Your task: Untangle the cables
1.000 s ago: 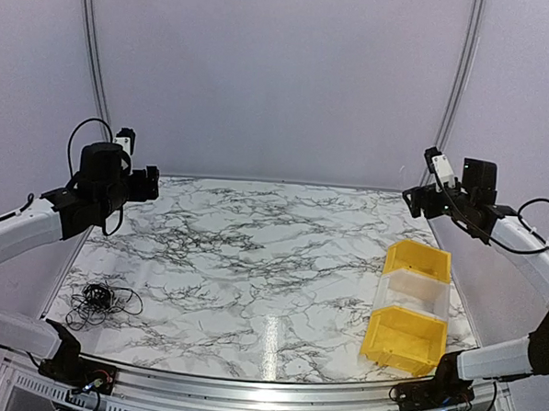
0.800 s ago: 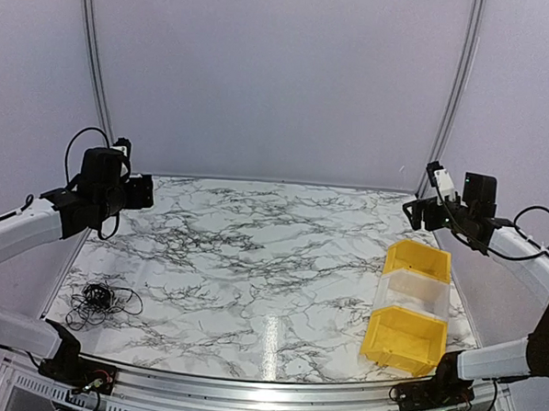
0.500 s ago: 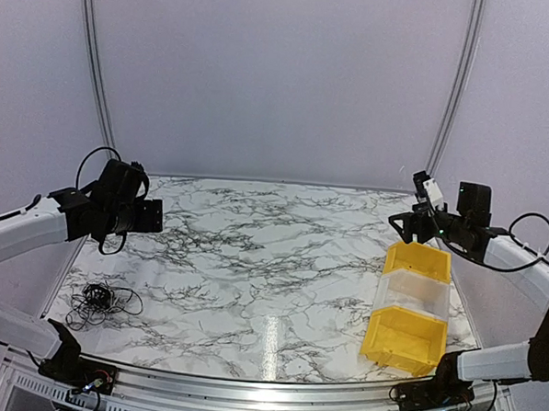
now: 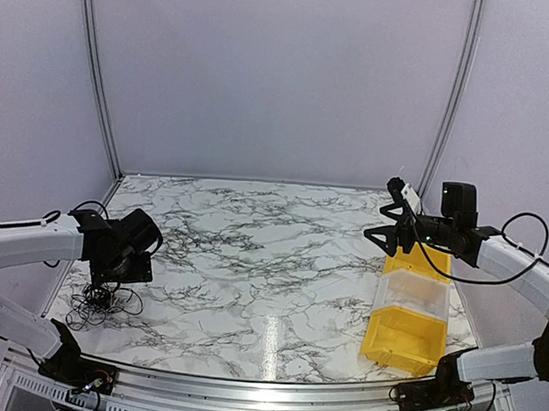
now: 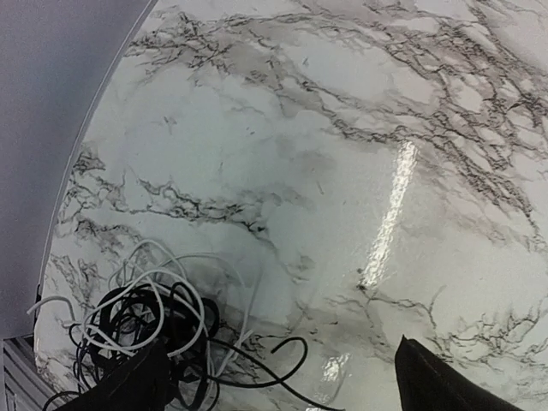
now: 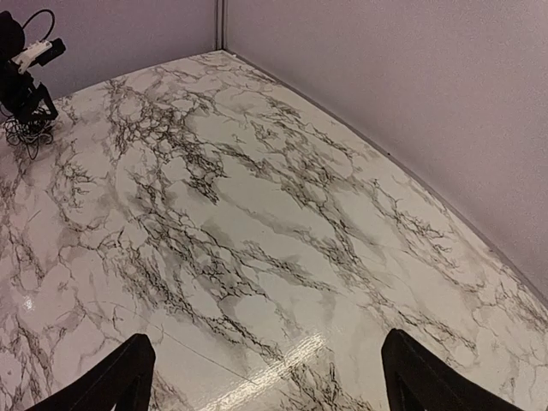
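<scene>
Your left claw [image 5: 282, 387] stands spread wide with nothing between its fingers, pointed down at the near left corner of the marble-patterned tabletop [image 4: 272, 261]. One finger [image 5: 128, 390] overlaps the edge of the cables [image 5: 145, 321], but the views do not settle whether it touches them. The cables lie in a loose tangle there: black wires coiled on one another, a white one looping over and out of the pile, and one black end curling away toward the middle of the tabletop. The bundle sits close to the side wall and to the front edge. Your right claw [image 6: 270, 381] is also wide open and holds nothing, raised in the air on the far side, well apart from the cables. It hangs just beside the far end of a row of bins [image 4: 403, 346], which runs yellow, clear, yellow along the right edge.
</scene>
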You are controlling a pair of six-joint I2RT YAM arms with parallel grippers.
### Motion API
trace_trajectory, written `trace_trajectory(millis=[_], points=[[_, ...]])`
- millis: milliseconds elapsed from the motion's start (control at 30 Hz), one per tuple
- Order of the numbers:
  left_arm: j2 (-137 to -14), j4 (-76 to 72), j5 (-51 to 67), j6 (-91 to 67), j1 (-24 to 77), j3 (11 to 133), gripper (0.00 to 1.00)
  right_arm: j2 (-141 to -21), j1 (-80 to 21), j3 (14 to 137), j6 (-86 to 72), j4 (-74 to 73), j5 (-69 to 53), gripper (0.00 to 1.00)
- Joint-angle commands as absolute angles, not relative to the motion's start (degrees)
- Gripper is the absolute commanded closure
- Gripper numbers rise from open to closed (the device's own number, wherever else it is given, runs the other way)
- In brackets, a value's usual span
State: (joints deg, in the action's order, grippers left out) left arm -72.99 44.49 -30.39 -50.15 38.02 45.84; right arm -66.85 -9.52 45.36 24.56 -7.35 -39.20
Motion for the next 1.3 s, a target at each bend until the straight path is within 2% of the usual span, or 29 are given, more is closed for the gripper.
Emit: trace_trajectory(millis=[0,200,333,667,800,1033,1267], points=[[-69.9,52.5,-36.1,-60.4,38.3,43.9,0.02,-66.0,-10.2,46.4,28.0,-8.9,-42.7,0.08],[-66.9,59.5,-43.9,-72.2,38.0,41.6,0.01,-66.5,-11.6,47.5,30.8,-11.3,-42.7,0.09],[-67.5,58.9,-41.9,-78.5,35.7,37.9,0.01,-67.2,-13.6,48.0,32.3,-12.6,-42.2,0.09],[-71.2,45.0,-39.1,-72.5,33.7,33.4,0.01,-68.5,-15.6,48.0,33.1,-13.0,-41.8,0.09],[-72.3,35.1,-35.7,-65.4,33.8,32.8,0.09,-68.7,-15.6,47.9,33.5,-13.0,-40.9,0.09],[-68.8,14.2,-22.7,-54.0,35.4,29.6,0.32,-69.6,-15.5,47.8,33.7,-12.9,-39.9,0.09],[-74.6,1.5,-9.5,-49.5,41.3,32.3,0.39,-70.7,-15.6,47.7,34.2,-12.8,-38.7,0.1]])
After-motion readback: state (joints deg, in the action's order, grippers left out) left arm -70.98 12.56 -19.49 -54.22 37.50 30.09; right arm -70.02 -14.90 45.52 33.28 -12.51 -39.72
